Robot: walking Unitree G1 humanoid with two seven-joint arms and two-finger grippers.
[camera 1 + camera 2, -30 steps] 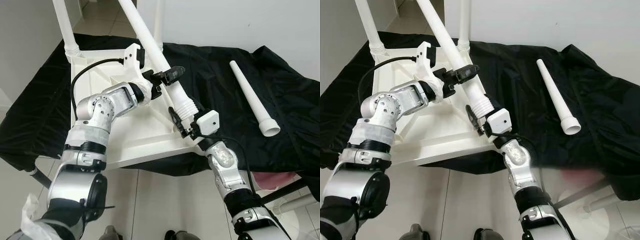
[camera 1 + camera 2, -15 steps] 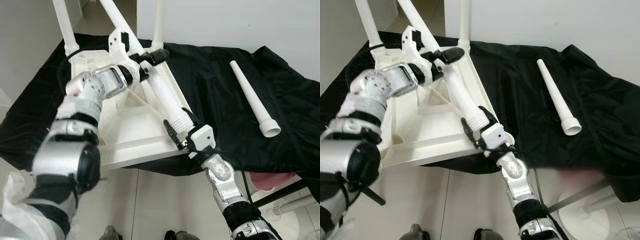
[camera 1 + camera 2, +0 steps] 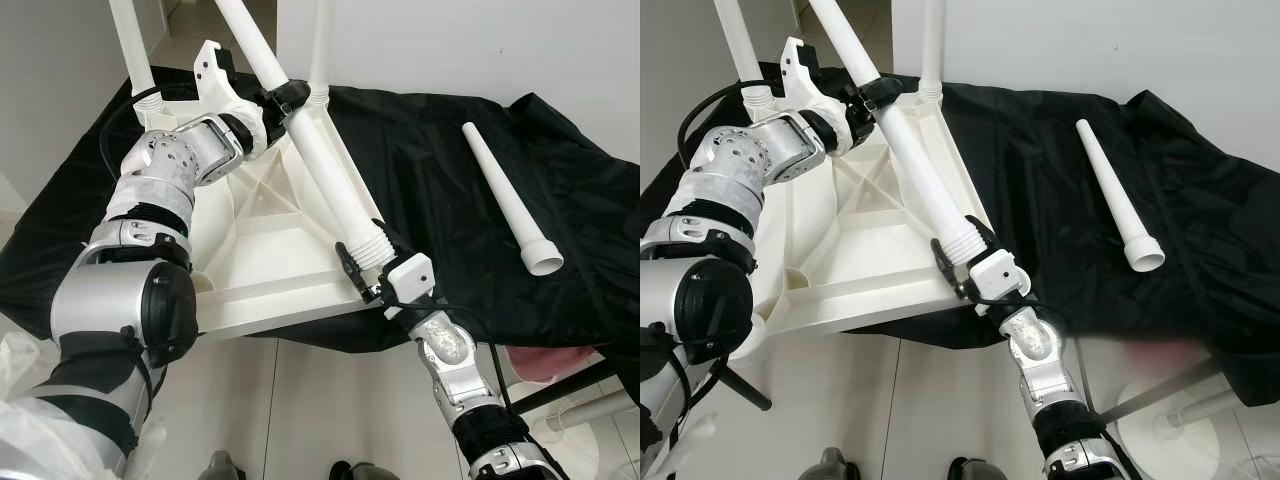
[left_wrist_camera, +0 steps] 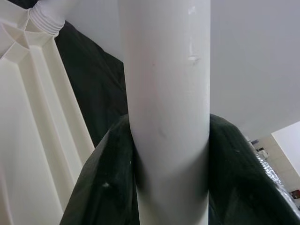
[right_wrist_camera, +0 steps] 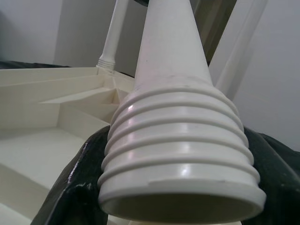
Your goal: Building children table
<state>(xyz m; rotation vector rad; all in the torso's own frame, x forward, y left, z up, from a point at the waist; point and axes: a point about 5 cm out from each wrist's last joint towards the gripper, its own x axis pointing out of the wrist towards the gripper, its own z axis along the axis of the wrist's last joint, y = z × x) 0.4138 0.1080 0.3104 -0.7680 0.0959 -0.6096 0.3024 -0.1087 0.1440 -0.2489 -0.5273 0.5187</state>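
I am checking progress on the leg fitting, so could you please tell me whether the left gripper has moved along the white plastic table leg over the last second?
Yes. The left gripper has slid up the held white plastic table leg, away from the upturned white tabletop's near edge towards its far corner.

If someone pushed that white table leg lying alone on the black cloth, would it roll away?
Probably a little. The loose white plastic table leg is round and smooth, so it should roll, but its taper would likely curve its path. The wrinkled black cloth would likely slow it. It looks hollow, so probably light and stiff.

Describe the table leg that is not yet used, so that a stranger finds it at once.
On the black cloth, right of the upturned white tabletop, one white leg lies flat and alone. The other legs stand in the tabletop or are gripped.
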